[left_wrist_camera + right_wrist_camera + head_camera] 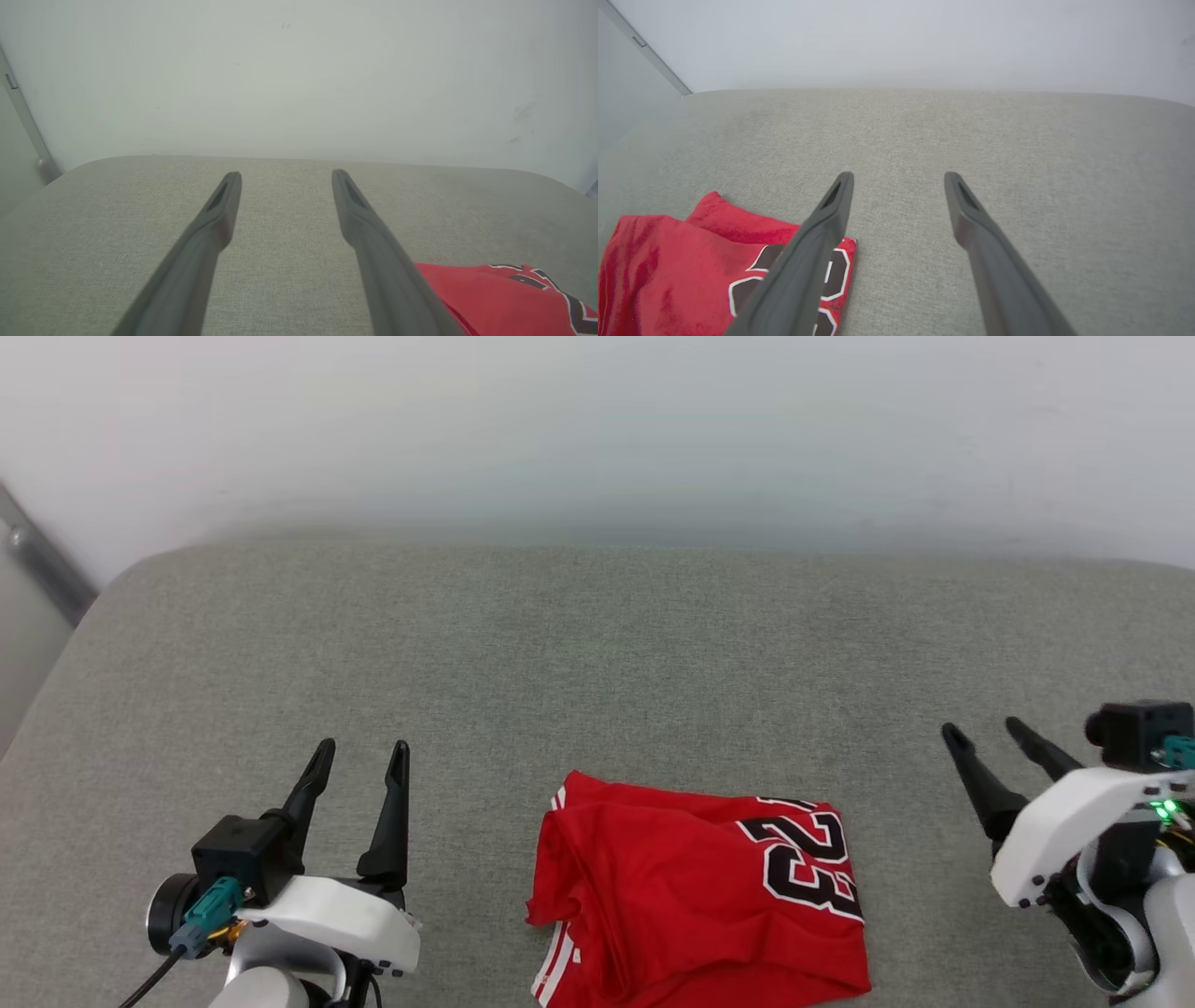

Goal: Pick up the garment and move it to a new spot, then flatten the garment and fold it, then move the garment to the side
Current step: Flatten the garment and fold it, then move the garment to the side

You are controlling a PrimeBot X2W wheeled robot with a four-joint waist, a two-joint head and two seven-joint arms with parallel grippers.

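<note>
Red garment [691,887] roughly folded on grey cushion [597,644] | left hand [363,745] spread, empty | right hand [980,725] spread, empty

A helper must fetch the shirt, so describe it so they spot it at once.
A grey cushion sits against a pale wall. Near its front edge, between the left gripper and the right gripper, lies the garment, loosely folded. Its red cloth, black white-outlined 23 and striped trim stand out against the grey.

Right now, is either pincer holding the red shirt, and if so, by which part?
Nothing is held. The left pincer and the right pincer both stand open, one on each side of the garment, which lies loose on the grey cushion.
</note>
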